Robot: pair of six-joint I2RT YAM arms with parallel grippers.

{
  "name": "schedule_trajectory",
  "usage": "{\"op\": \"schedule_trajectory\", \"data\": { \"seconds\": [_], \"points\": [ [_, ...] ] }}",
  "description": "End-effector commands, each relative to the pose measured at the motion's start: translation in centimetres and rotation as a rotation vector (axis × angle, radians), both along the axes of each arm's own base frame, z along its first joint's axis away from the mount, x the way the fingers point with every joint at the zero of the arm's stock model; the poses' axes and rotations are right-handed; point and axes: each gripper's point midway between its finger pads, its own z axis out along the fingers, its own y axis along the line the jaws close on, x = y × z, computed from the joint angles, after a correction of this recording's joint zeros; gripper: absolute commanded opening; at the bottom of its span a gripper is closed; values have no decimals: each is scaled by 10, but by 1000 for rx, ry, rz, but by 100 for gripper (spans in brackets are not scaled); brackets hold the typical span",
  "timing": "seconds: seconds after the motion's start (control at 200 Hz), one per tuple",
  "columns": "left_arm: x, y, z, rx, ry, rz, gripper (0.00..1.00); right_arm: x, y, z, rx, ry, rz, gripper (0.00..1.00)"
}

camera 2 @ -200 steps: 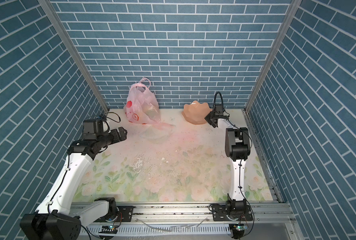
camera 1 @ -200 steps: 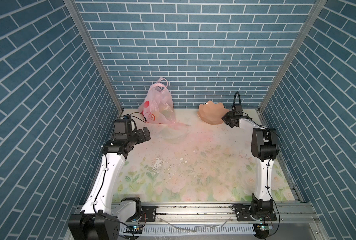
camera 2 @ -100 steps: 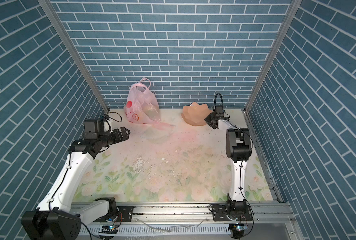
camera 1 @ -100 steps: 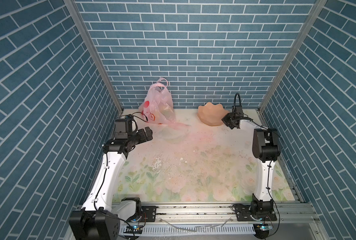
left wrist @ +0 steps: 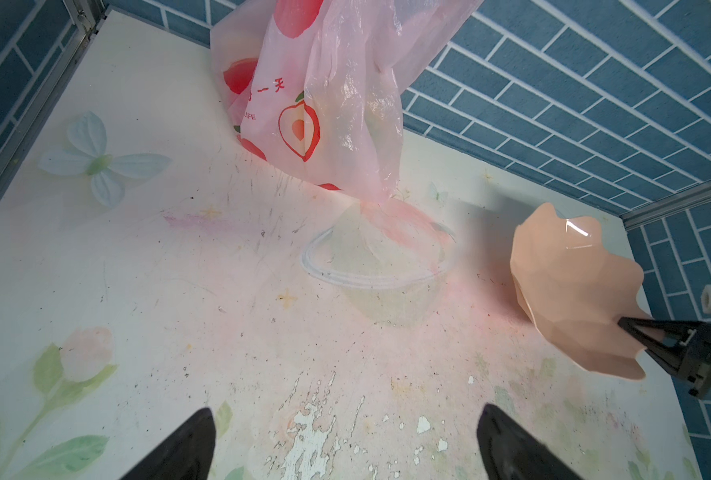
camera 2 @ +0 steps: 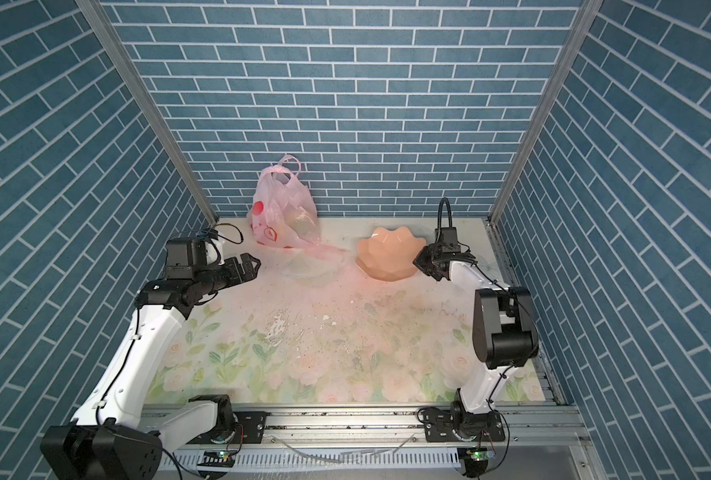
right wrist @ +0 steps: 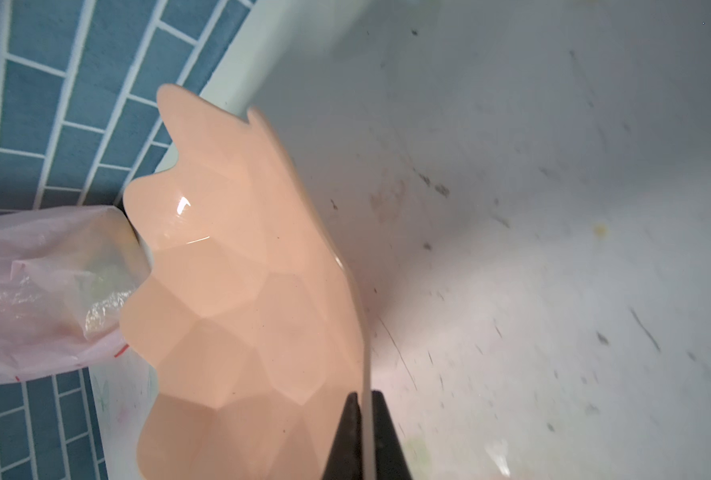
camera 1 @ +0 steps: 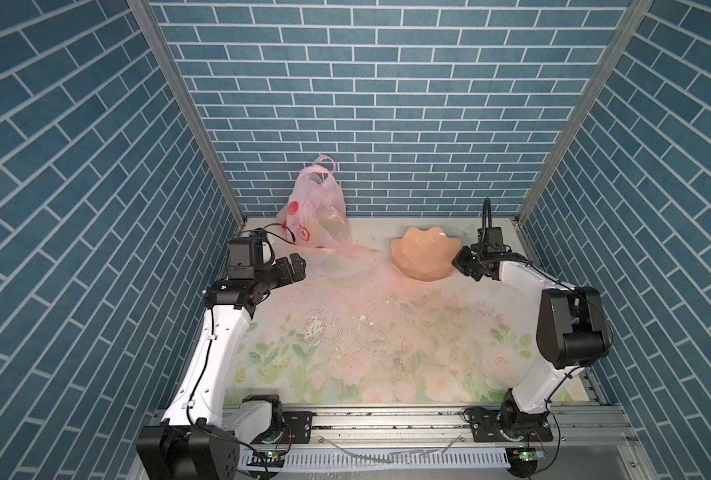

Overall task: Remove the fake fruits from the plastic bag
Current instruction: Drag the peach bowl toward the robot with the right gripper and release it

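Right gripper pinches the bowl by its rim; left gripper hangs spread, apart from the bag. Through the plastic I make out only one pale fruit, blurred.

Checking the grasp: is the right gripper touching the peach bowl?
Touching. The right wrist view shows the right gripper shut on the peach bowl, rim pinched between the jaws.

Bright diffuse light, soft shadows; glare on bowl; plastic bag blurry in rt wrist view.
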Motion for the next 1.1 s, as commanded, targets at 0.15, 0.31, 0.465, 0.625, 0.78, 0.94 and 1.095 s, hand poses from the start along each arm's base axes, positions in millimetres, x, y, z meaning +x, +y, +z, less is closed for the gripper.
{"op": "schedule_trajectory", "data": {
  "seconds": [0.15,0.31,0.465,0.625,0.78,0.94,1.095],
  "points": [
    [-1,-2,8,-10,-31,-6,99,-103,8,-19,30,60,65,0],
    [-2,-2,9,-9,-36,-3,99,-148,3,-29,53,84,62,0],
    [-1,-3,8,-16,-34,-7,99,-176,2,-46,73,125,66,0],
    [-1,-3,7,-18,-37,-3,99,-189,-1,-59,73,137,52,0],
    [0,-3,5,-17,-30,-4,99,-194,-2,-65,82,140,47,0],
    [0,-3,4,-18,-25,-5,99,-192,-2,-62,81,129,44,6],
    [1,-3,3,-16,-26,-6,99,-191,-2,-58,77,122,47,14]
  ]
}}
